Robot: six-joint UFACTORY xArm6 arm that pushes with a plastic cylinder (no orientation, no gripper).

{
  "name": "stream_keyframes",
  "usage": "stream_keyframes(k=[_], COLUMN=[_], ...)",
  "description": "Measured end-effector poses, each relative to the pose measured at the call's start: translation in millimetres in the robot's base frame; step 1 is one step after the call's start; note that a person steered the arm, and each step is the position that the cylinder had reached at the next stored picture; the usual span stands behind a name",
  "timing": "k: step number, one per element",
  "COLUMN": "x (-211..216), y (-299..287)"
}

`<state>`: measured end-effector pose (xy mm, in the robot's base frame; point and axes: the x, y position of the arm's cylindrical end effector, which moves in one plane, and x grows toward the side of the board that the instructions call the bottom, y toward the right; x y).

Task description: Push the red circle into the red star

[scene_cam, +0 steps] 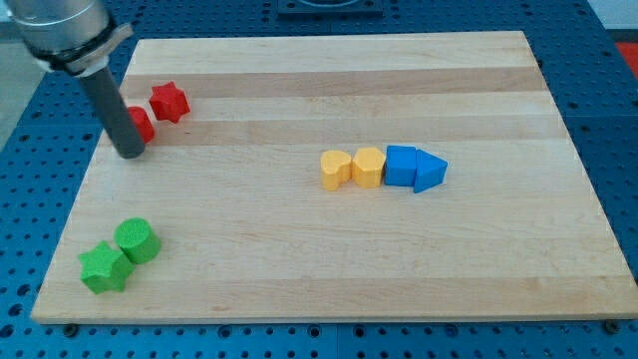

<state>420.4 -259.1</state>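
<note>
The red star lies near the board's upper left. The red circle sits just below and left of it, apart by a small gap, and is partly hidden by the rod. My tip rests on the board at the circle's lower left side, touching or nearly touching it.
A yellow heart, a yellow hexagon, a blue cube and a blue triangle form a row right of centre. A green circle and a green star sit at the lower left. The wooden board lies on a blue pegboard.
</note>
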Motion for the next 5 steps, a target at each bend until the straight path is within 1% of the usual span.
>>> stream_keyframes(k=[2,3,5], x=[-4.4,-30.9,-32.0], y=[-21.5,-20.5,-12.5])
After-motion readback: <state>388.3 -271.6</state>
